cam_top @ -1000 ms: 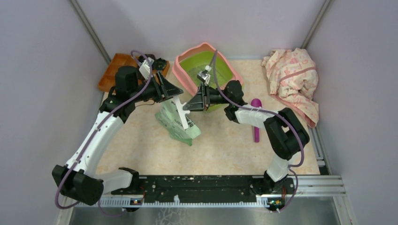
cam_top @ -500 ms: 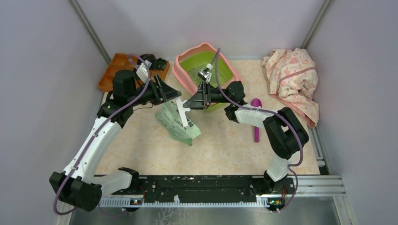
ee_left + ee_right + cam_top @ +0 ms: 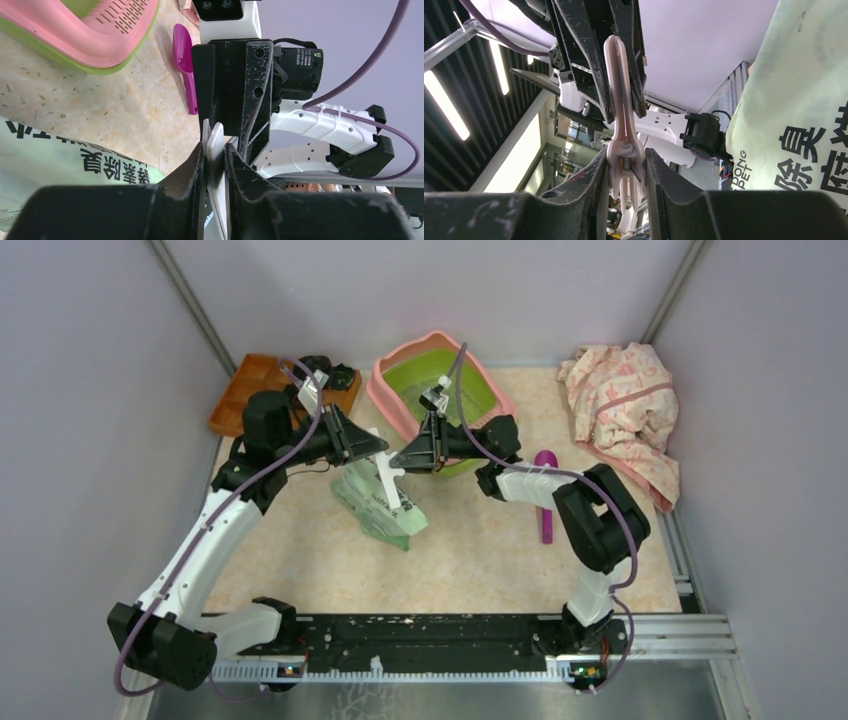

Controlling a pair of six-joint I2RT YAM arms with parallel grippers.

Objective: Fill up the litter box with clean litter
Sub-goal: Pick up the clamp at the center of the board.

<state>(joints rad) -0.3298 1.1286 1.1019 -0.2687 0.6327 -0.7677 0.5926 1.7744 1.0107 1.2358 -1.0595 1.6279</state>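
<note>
Lilac walls are boxing in a beige speckled tabletop (image 3: 480, 550), and we are taking the litter box (image 3: 385, 390), at the far middle, as our ref point. Just in front of the box a pale green printed bag (image 3: 375, 505) is upright. A white clip (image 3: 624, 150) is sitting over the bag's end nearest the box. Whether it is actually biting the bag, we can't tell.

Both grippers are meeting on that clip, in front of the box's near-left corner. The left gripper (image 3: 215, 160) is pinching the clip's long arms, w/ its fingers drawn in narrow. The right gripper (image 3: 626, 165) is squeezing the spring end, also narrow and gripping. Litter isn't showing anywhere we are sure of. It is prob. sitting inside the bag, and we can't tell if the basin has any.

What we are worrying about:
- Two arms are holding one small part, so any mismatch btw. their moves is likely twisting it out of a grip or bending it.
- The left fingers are gripping thin, smooth plastic, so they could be slipping off.
- If the clip is letting go while the bag mouth is pointing away from the box, grains are spilling onto the tabletop.
- The fingertips are working nearly touching, so they risk knocking each other.
- The right wrist is hanging over the box's near rim and could be nudging it.
</note>
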